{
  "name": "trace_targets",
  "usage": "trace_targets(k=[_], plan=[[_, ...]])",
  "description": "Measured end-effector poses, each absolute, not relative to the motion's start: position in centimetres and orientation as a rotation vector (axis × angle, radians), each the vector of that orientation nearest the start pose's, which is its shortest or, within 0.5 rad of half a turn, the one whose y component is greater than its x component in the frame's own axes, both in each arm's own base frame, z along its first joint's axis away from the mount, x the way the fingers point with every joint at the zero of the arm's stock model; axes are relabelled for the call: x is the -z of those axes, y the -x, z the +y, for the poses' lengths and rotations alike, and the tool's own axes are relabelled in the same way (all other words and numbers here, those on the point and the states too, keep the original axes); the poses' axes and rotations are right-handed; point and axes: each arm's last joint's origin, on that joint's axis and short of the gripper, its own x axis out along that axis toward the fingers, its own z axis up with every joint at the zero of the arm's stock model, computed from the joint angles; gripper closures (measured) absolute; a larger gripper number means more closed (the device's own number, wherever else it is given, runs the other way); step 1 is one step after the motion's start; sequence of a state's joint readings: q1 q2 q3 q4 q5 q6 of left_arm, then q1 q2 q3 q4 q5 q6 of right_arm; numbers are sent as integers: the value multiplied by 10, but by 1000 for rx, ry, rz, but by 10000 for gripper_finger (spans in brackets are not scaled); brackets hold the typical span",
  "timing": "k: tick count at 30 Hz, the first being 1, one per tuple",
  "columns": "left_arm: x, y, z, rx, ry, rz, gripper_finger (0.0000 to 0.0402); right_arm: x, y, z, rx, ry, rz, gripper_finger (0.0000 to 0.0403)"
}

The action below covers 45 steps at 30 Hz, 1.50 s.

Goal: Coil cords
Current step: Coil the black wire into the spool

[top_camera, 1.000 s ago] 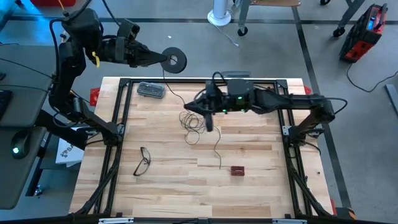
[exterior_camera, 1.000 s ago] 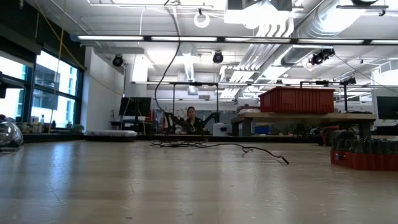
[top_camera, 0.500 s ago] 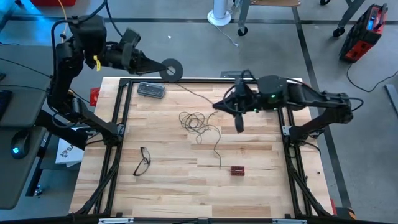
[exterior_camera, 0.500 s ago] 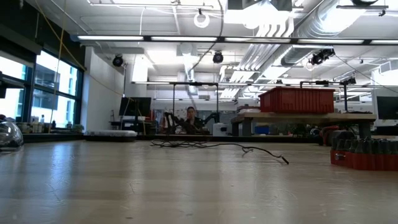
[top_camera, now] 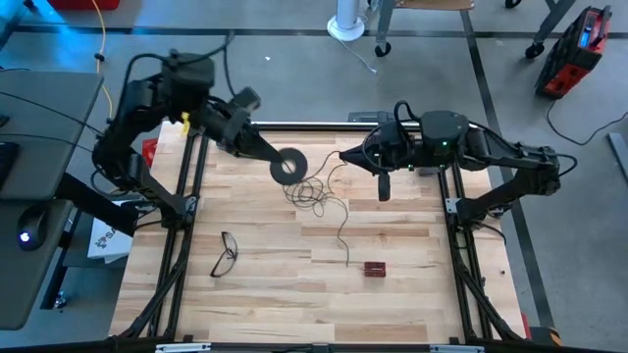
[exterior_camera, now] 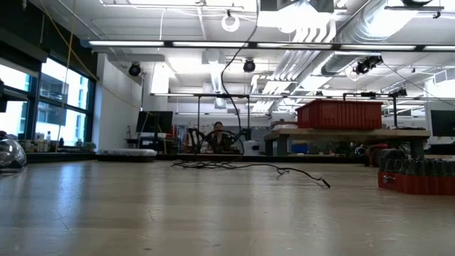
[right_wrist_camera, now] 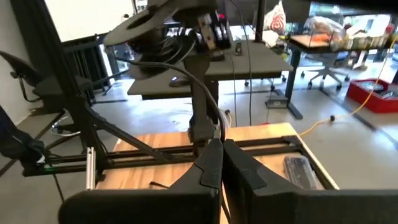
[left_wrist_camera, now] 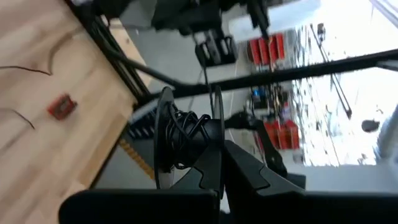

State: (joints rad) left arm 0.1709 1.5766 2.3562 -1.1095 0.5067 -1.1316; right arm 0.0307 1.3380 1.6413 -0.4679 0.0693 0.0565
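Note:
The cord is one thin dark wire. Part of it is wound on a small black reel (top_camera: 287, 165), which my left gripper (top_camera: 278, 161) holds over the far middle of the table. From the reel the wire arcs to my right gripper (top_camera: 343, 157), which is shut on it just to the reel's right. The remaining wire lies in loose loops (top_camera: 308, 191) on the wood, and its free tail (top_camera: 345, 245) trails toward the near edge. In the low view the wire (exterior_camera: 226, 78) hangs down from above to the pile (exterior_camera: 213, 165). My left gripper pinches the rim of one reel flange (left_wrist_camera: 216, 146) between its two fingers. The fingers come slanting from the table's far left, tipped slightly down. The reel (left_wrist_camera: 186, 137) is lifted clear of the table, with wire wound on its hub. My right gripper pinches the thin wire (right_wrist_camera: 219, 134) between its two fingertips, roughly level and pointing toward the table's left. From the fingers the wire curves up to the reel (right_wrist_camera: 163, 25) in a slack arc. Its other part drops to the loops on the table.
Black-framed eyeglasses (top_camera: 226, 253) lie at the near left of the table and a small red block (top_camera: 375, 268) sits near its middle front. A black frame (top_camera: 324, 126) rims the table. A person shows far behind the table (exterior_camera: 217, 135).
My left gripper has carried the reel from beyond the far edge in over the table, toward the right and near edge and downward, rolling as it went. My right gripper has gone toward the right and far edge and risen with the wire. The loops have stayed on the table.

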Motion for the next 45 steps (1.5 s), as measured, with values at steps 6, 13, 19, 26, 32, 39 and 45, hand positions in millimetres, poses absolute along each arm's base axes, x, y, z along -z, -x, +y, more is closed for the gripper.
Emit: trace_targets(k=[6, 13, 19, 26, 32, 39, 45], plan=[[-546, -274, 16, 254, 1263, 527, 401, -478, -276, -2, 69, -21, 114, 403], [-549, -321, 11, 513, 1272, 447, 401, -479, -291, -9, 58, -25, 30, 403], [-551, -340, 18, 596, 1228, 360, 401, -485, -300, -4, 34, -49, -75, 403], [-560, -339, 35, 623, 1120, 216, 402, -492, -300, 8, -13, -83, -152, 403], [-564, -337, 44, 621, 1057, 148, 402, -497, -300, 16, -37, -113, -205, 403], [-565, -347, 43, 703, 1016, 103, 402, -495, -313, 15, 19, -127, -272, 403], [-567, -347, 42, 736, 1002, 96, 402, -493, -318, 17, 5, -170, -279, 403]])
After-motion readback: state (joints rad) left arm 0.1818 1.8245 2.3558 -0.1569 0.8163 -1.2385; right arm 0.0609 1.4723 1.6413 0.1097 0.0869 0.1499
